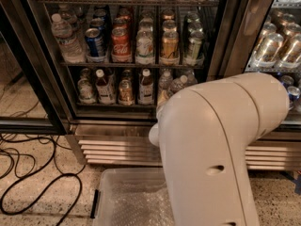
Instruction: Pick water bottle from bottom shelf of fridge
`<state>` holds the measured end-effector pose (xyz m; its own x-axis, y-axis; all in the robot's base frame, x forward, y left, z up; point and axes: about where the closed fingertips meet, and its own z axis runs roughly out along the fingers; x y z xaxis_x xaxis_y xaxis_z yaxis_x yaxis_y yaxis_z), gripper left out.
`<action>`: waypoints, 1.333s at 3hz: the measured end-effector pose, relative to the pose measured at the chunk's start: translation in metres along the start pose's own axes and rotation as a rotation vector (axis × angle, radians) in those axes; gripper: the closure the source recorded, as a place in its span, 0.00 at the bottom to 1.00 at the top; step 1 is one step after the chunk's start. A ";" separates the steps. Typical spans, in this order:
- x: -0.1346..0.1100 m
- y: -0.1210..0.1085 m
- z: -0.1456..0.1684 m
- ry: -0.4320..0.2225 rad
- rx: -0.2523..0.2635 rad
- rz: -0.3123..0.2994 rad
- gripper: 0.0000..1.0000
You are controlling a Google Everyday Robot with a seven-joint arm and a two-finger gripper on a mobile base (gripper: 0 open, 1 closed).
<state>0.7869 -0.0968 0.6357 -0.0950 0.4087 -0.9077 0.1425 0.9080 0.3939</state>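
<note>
The fridge (235, 27) fills the upper part of the camera view, and its left door (28, 79) stands open. On the bottom shelf (113, 105) the small clear water bottle (175, 85) with a white cap leans at the right end of the row, just above the arm's edge. Brown-liquid bottles with white caps (104, 86) stand to its left. My beige arm (211, 145) fills the lower right and reaches toward that shelf. The gripper is hidden behind the arm housing.
Cans (121, 41) and a larger clear bottle (66, 39) stand on the rack above. The louvered steel base (117, 145) lies below the shelf. A clear plastic bin (127, 197) sits on the floor in front. Black cables (42, 192) lie at the left. A second cooler section (277, 46) is at the right.
</note>
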 end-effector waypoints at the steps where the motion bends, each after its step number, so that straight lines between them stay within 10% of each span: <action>1: 0.014 -0.015 -0.023 0.091 0.079 0.090 1.00; 4: 0.035 -0.038 -0.085 0.203 0.171 0.285 1.00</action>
<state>0.6943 -0.1091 0.6009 -0.2181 0.6680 -0.7115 0.3521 0.7338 0.5811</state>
